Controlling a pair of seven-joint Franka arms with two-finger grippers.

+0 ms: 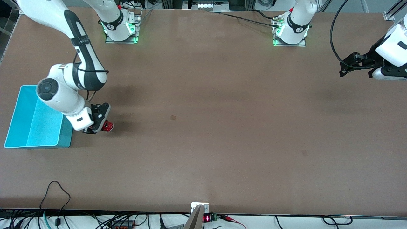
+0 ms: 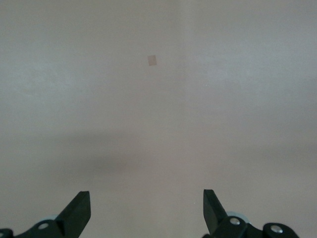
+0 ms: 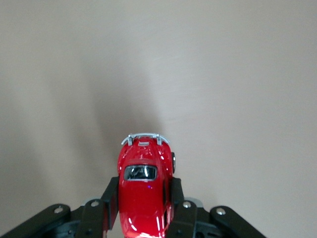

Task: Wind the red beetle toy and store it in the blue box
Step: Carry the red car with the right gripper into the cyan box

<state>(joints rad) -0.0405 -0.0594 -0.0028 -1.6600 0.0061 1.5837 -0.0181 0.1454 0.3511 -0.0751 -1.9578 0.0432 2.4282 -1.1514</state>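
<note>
The right gripper (image 1: 103,126) is pinching the red beetle toy (image 3: 144,196) by its sides, low over the table (image 1: 203,127) beside the blue box (image 1: 22,127), probably to put it inside, while the left gripper (image 1: 356,67) is waiting, spread wide, at the left arm's end.

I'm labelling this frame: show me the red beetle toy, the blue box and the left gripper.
red beetle toy (image 3: 143,198): right wrist view, on its roof.
blue box (image 1: 38,122): front view, on its bare inner floor.
left gripper (image 2: 146,210): left wrist view, midway between its open fingertips.
</note>
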